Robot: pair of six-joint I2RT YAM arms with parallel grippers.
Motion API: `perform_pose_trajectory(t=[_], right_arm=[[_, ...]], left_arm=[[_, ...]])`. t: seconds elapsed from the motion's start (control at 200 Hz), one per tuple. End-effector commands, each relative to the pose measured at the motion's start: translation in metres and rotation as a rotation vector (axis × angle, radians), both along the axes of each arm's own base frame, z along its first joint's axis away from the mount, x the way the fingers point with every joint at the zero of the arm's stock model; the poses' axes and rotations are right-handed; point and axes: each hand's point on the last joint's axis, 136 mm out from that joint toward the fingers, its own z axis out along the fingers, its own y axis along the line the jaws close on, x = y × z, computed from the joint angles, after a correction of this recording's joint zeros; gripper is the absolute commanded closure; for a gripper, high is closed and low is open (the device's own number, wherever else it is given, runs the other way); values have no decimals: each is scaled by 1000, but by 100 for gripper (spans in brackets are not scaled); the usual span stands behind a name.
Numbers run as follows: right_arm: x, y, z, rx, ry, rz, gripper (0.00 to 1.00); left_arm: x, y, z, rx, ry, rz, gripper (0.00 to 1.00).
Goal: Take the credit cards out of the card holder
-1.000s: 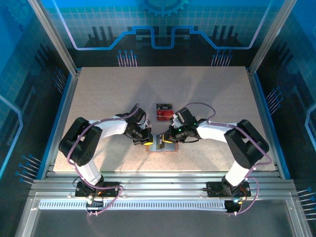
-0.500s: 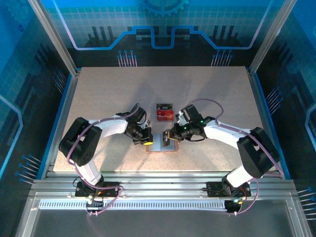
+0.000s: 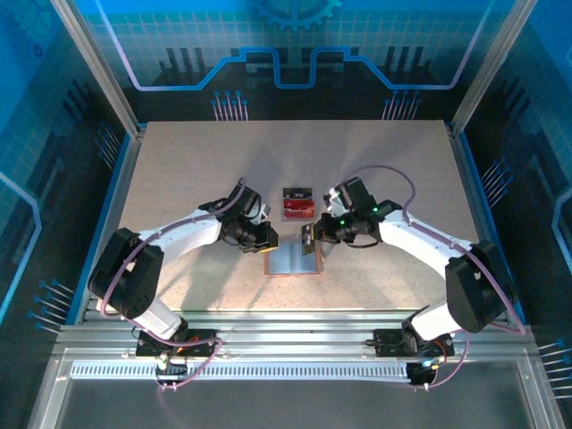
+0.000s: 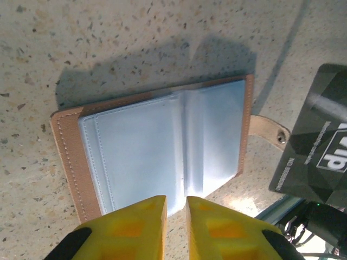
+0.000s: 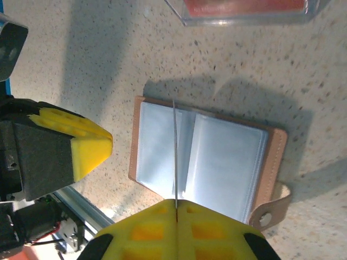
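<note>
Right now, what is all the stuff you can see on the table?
card holder: one, tan-brown outside and grey-blue inside, lying open and flat on the table between the two arms
dark card: one, black-grey, lifted off the table by the holder's right side
clear tray: one, see-through, on the table behind the holder
red card: at least one, red, inside the clear tray
table: one, speckled beige, under everything
left gripper: one, yellow fingers a little apart, holding nothing, at the holder's left edge
right gripper: one, yellow fingers pinched on the dark card, over the holder
</note>
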Motion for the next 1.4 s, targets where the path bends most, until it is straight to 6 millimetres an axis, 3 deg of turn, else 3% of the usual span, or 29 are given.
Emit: perform_pose_trajectory(t=[0.0,0.245,0.385,0.655,0.825,1.086,1.396], right_arm=[[7,-14,14,-87,-71,84,100],[38,-22,42,-282,-290,312,100],[45,-17,51,-350,-388,560,100],[62,-6,55,-449,-542,957,100],[76,4,43,-485,-576,1122,100],[108,13,33,-553,-587,1218,100],[131,27,26,-554,-577,1284,100]], left_arm=[[-1,7,2,10,-16,32,83],[-4,10,0,1,-11,43,83],[-6,9,2,-15,-15,39,82],[-8,19,9,-44,-31,66,79],[-12,35,6,-42,-26,112,77],[-23,58,4,-27,-28,173,71],[-33,80,0,-25,-31,247,69]])
